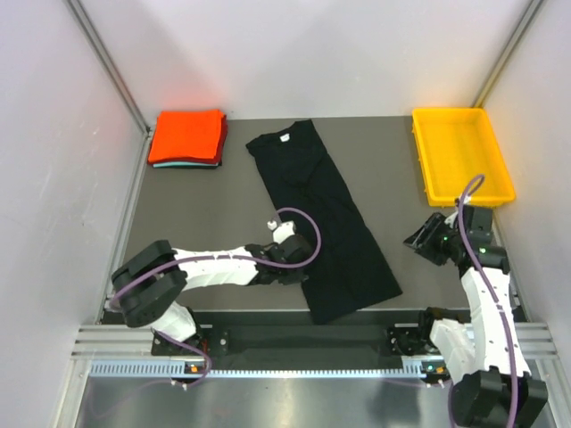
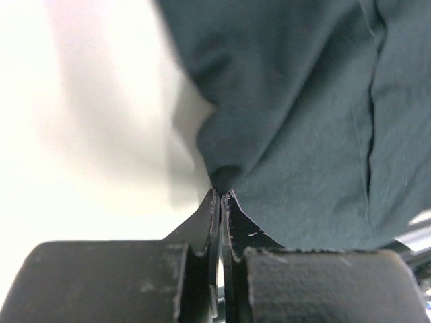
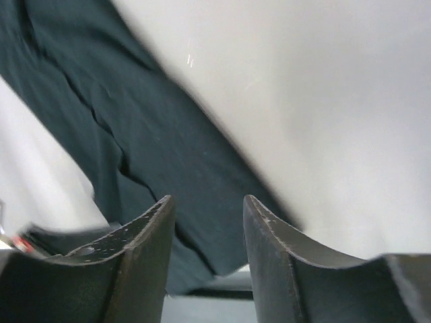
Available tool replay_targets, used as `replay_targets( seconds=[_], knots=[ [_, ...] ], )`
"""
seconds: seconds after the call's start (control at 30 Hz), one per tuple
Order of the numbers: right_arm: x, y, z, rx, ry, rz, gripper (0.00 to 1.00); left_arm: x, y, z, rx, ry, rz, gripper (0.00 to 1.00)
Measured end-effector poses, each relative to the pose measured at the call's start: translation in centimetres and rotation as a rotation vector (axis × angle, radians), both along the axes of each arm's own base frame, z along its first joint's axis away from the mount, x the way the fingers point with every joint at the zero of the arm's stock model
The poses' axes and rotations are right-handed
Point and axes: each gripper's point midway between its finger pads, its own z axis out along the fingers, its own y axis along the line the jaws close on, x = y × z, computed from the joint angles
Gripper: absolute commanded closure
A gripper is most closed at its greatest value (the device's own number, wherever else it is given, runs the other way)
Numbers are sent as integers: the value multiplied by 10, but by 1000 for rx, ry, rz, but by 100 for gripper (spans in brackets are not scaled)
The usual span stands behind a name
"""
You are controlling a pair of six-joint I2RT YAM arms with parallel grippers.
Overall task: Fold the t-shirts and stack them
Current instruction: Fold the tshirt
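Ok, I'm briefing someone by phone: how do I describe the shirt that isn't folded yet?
On the dark table, between the orange stack at the far left and the yellow tray at the far right, a black shirt lies diagonally. It alone is spread long, not a neat square, with a white neck label.

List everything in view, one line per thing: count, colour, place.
black t-shirt: 1, black, laid lengthwise down the table's middle, white neck label at the far end
orange-red t-shirt: 1, orange-red, folded, far left corner, top of the pile
teal t-shirt: 1, teal, folded, only its edge showing under the orange-red one
tray: 1, yellow, far right corner
table: 1, dark grey, under everything
left gripper: 1, black fingers, shut on the black t-shirt's left edge
right gripper: 1, black fingers, open, holding nothing, right of the shirt
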Motion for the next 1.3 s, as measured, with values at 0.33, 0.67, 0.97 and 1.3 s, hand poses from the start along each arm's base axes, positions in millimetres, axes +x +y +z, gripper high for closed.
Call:
replay_targets(
  seconds=[0.33, 0.67, 0.97, 1.3],
  knots=[
    [-3, 58, -25, 41, 28, 253, 55, 18, 63, 9, 70, 24, 31, 100],
    [5, 89, -46, 12, 82, 337, 53, 4, 85, -6, 106, 94, 11, 98],
    [12, 104, -64, -45, 122, 386, 49, 10, 103, 2, 113, 106, 63, 60],
    [64, 122, -24, -54, -21, 435, 49, 122, 138, 66, 33, -71, 258, 57]
  ],
)
